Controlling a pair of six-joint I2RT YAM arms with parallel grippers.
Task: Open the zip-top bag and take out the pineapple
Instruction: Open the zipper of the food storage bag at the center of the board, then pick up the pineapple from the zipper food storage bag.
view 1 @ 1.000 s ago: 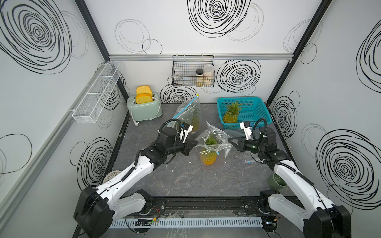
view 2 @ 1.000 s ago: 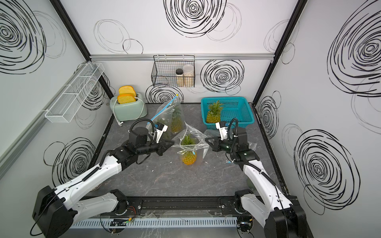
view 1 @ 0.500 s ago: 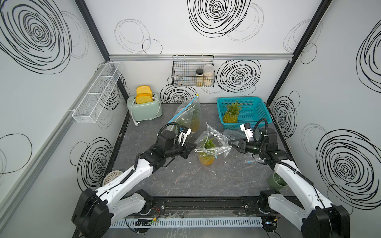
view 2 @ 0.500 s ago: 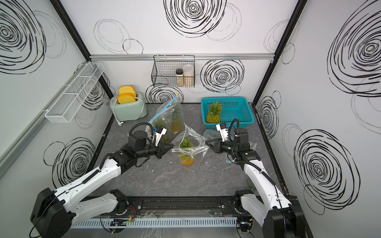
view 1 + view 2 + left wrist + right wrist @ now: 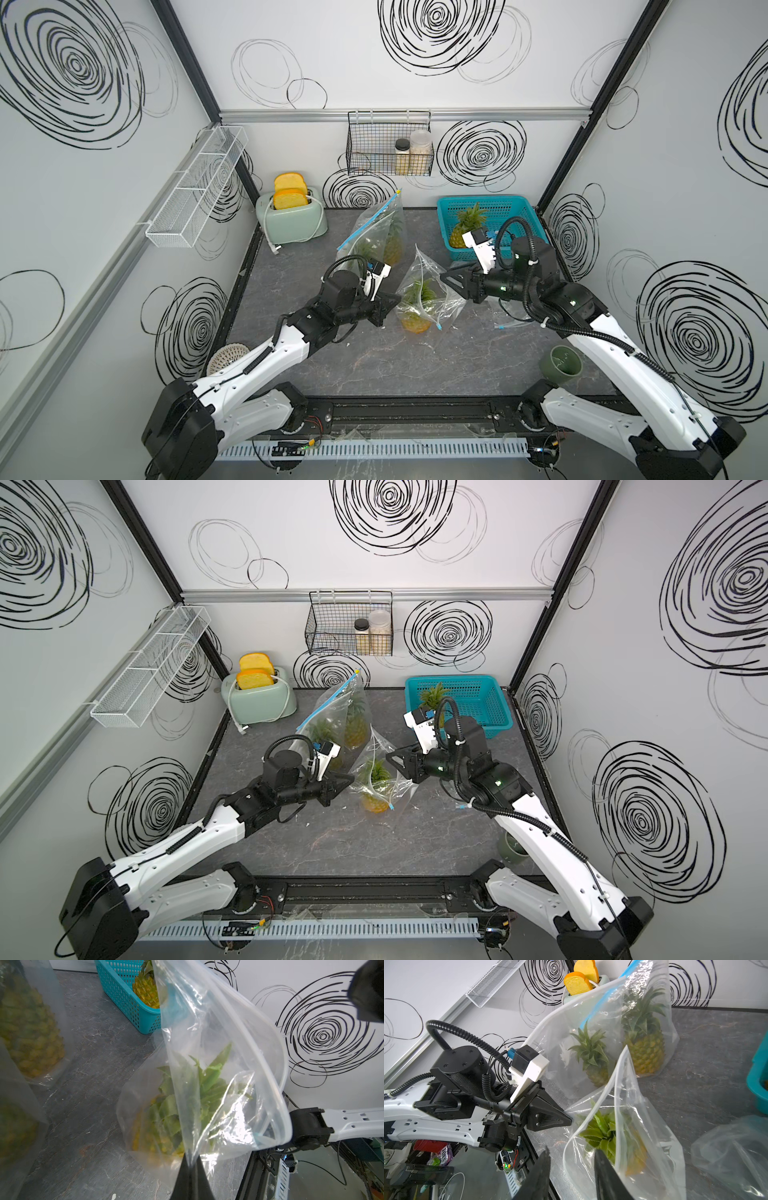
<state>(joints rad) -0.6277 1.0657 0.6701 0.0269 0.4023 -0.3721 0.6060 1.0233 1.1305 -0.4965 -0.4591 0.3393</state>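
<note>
A clear zip-top bag [image 5: 428, 286] stands mid-table with its mouth gaping, and a pineapple [image 5: 415, 323] sits upright inside it. In both top views my left gripper [image 5: 397, 300] [image 5: 352, 777] is shut on the bag's left edge. The left wrist view shows its tips [image 5: 190, 1162] pinching the film at the bag's edge. My right gripper [image 5: 444, 276] [image 5: 388, 756] is at the bag's right side. In the right wrist view it [image 5: 572, 1150] stands open, and the bag's rim [image 5: 568, 1147] runs between its fingers. The pineapple's leaves [image 5: 600, 1132] lie just beyond.
A second bag [image 5: 376, 237] holding two pineapples stands behind. A teal basket [image 5: 515, 216] with a pineapple is at the back right, and a toaster [image 5: 291, 216] at the back left. An empty bag [image 5: 726, 1157] and a green cup [image 5: 561, 365] lie by my right arm.
My right gripper has opened, letting go of the bag's right edge, and has shifted slightly towards the bag. The left gripper keeps its hold on the left edge.
</note>
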